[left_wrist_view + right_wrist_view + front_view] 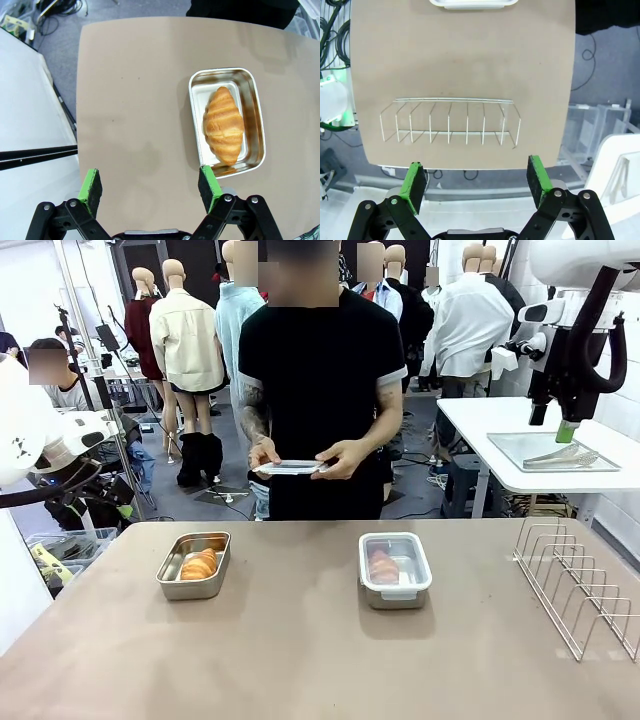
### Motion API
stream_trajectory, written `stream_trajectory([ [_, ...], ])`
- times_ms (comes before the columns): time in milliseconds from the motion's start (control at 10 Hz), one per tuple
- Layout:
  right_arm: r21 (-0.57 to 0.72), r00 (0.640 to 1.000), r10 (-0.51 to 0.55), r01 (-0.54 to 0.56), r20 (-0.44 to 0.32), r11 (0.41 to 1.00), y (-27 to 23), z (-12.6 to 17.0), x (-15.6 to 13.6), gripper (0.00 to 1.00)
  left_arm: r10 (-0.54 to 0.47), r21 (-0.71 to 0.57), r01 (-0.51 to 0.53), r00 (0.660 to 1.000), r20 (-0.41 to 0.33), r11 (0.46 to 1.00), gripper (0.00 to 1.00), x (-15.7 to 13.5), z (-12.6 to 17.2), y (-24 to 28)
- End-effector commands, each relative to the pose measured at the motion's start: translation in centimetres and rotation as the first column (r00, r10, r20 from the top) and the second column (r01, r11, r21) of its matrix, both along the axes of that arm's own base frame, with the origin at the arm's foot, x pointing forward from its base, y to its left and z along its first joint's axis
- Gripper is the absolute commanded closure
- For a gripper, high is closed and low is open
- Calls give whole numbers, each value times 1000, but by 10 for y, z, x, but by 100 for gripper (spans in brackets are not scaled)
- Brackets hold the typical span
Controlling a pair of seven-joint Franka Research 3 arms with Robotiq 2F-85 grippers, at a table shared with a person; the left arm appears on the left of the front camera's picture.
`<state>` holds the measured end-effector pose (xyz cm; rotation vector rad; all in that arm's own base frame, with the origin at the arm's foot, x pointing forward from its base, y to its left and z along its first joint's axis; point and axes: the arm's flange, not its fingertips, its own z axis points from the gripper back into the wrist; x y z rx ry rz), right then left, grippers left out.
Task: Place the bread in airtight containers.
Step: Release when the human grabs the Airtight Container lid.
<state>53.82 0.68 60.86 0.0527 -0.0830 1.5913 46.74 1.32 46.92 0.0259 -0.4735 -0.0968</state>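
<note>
Croissants sit one to each tin on the tan desk [300, 640]. Ahead of the left end effector [150, 187] and off toward its right finger, the open rectangular stainless-steel tin [252, 107] holds a golden-brown ridged croissant [223, 125]; the green pad of that finger overlaps the tin's near corner in the wrist view. This end effector stands spread wide, holding nothing. The right end effector [477, 182] is likewise wide open and empty, with the silver wire rack [450, 122] on the desk ahead of it. Beyond the rack, the second steel tin [395, 570], with a clear clip-on lid, contains the other croissant [383, 565]. Across the desk, a person's hands [345, 455] hold another clear plastic lid [290, 468].
</note>
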Motion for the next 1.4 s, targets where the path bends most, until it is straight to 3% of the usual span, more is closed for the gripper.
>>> stream_trajectory([
  [0,1,1000,3,-3,6,1000,0,-1,0,0,15,-11,-15,1000,12,1000,0,1,-1,1],
  [1300,1,1000,3,-3,6,1000,0,-1,0,0,15,-11,-15,1000,12,1000,0,1,-1,1],
])
